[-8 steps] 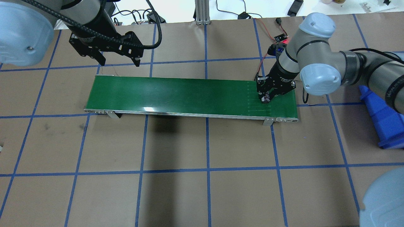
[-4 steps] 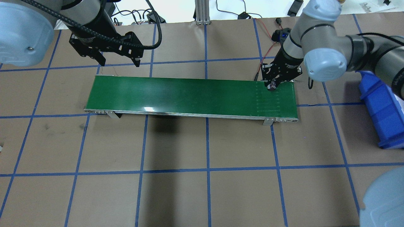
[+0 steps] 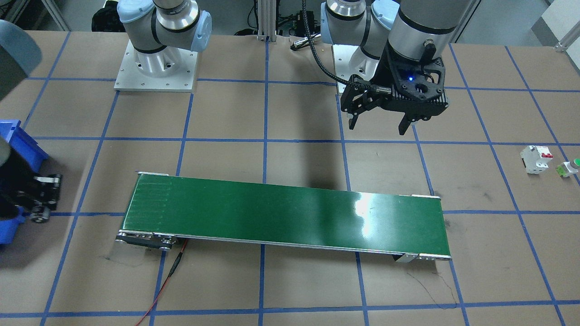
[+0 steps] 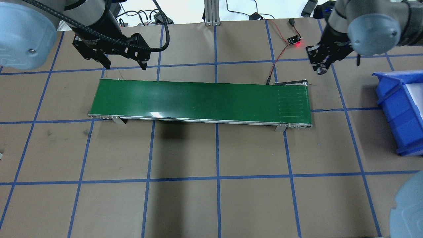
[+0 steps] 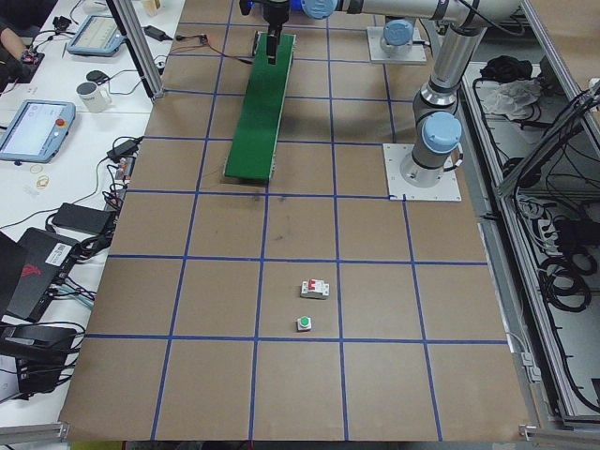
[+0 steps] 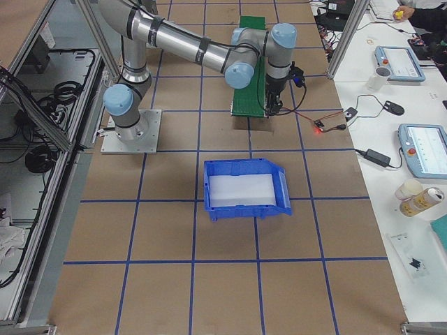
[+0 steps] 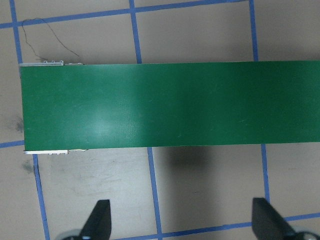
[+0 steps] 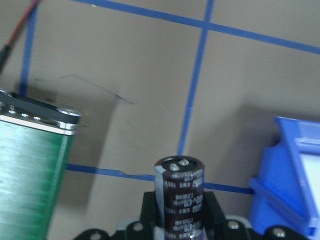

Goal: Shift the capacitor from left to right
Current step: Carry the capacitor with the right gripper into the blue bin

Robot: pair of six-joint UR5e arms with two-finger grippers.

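Note:
The capacitor (image 8: 179,196), a black cylinder with a pale stripe, lies level between the jaws of my right gripper (image 4: 321,67). The gripper is shut on it and holds it above the brown table, past the right end of the green conveyor belt (image 4: 198,99) and short of the blue bin (image 4: 398,105). In the right wrist view the belt end (image 8: 25,165) is at the left and the bin (image 8: 295,175) at the right. My left gripper (image 4: 125,63) is open and empty, hovering behind the belt's left end; its fingers (image 7: 97,220) show wide apart.
A small sensor board (image 4: 294,40) with a red light and wires lies behind the belt's right end. A white circuit breaker (image 3: 535,158) and a green-capped push button (image 3: 570,167) sit on the table far to my left.
My right gripper has risen from the belt's right end and moved back and to the right towards the blue bin, with the capacitor in it. The left arm has not moved.

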